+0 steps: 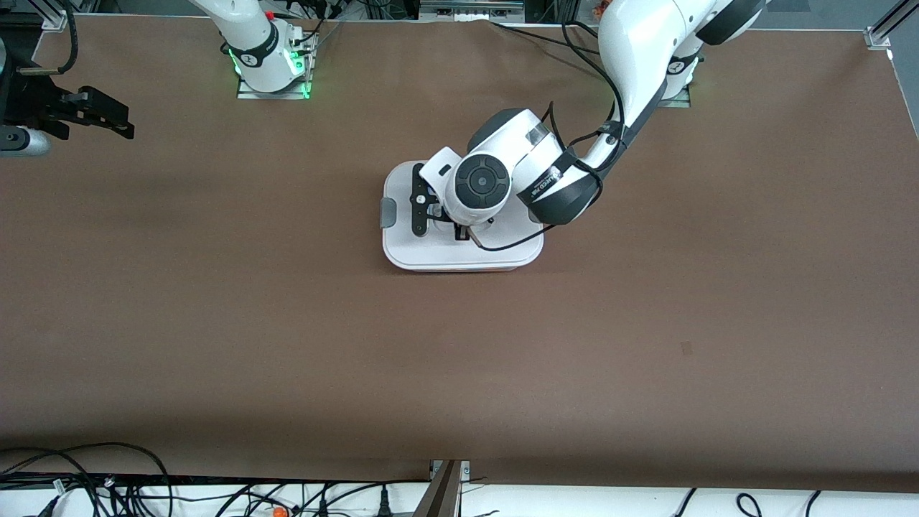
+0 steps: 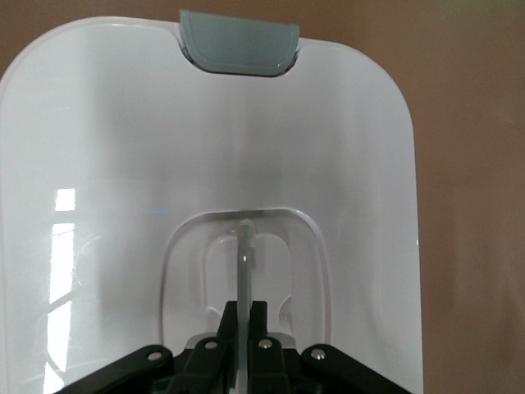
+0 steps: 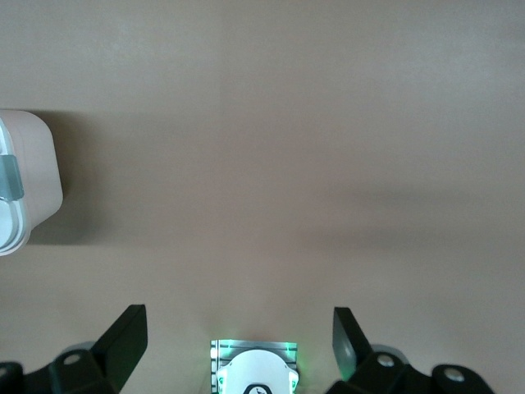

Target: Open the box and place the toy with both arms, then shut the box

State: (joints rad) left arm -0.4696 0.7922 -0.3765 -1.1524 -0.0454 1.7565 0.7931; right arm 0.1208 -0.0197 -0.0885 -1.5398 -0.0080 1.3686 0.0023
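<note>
The box (image 1: pixel 459 251) sits near the middle of the brown table (image 1: pixel 646 323), its flat white lid (image 2: pixel 115 164) on and closed. A grey clip (image 1: pixel 388 213) shows at the short end toward the right arm's end of the table; the clip at the other short end is hidden under the left arm's wrist. The left wrist view shows one grey clip (image 2: pixel 238 45) seated in its notch on the lid's edge, and the recessed centre handle (image 2: pixel 244 254) as a thin upright fin in a shallow well.

The left gripper (image 2: pixel 244 324) is down on the lid's centre, its fingers pressed close on either side of the handle fin, pinching it. In the front view the arm's wrist covers most of the lid and the gripper itself is largely hidden. The toy is not visible in any view.

The right gripper (image 3: pixel 238 336) waits over bare table at the right arm's end, its fingers (image 3: pixel 127 332) spread wide and holding nothing. A corner of the box (image 3: pixel 29 180) is cut off at the edge of the right wrist view.
</note>
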